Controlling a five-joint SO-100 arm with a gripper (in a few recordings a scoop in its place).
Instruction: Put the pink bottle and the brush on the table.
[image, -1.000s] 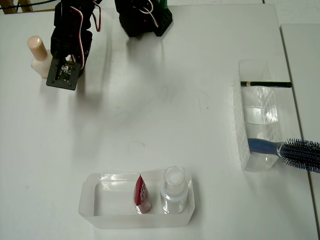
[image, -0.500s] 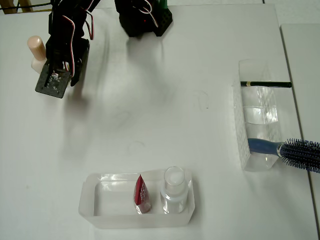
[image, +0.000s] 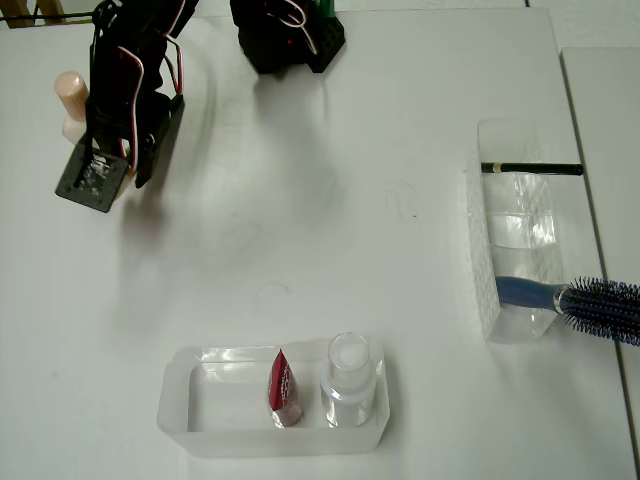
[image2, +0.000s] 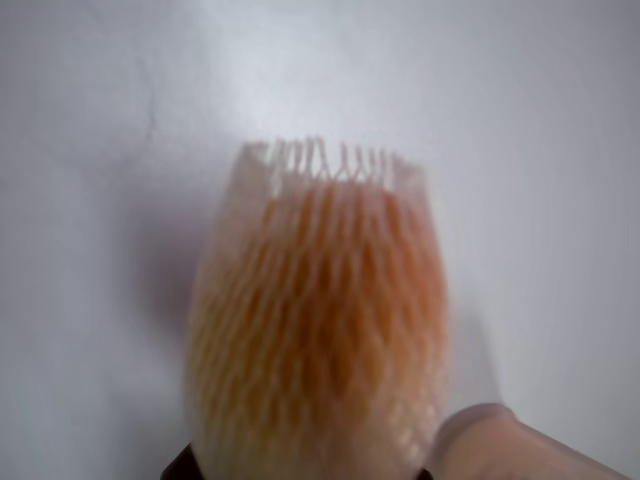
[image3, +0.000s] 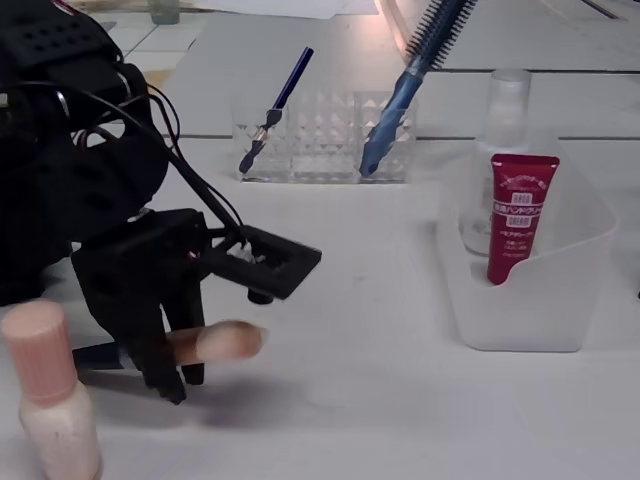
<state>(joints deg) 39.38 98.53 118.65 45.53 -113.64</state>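
Brush (image3: 215, 343) sits clamped in our gripper (image3: 170, 350), bristles hovering low over the white table (image: 330, 240), right beside the pink bottle (image3: 50, 400) already standing there. We figure a sloppy drop could knock that bottle over. Only writing we spot is on the red tube (image3: 515, 215), too small to read.
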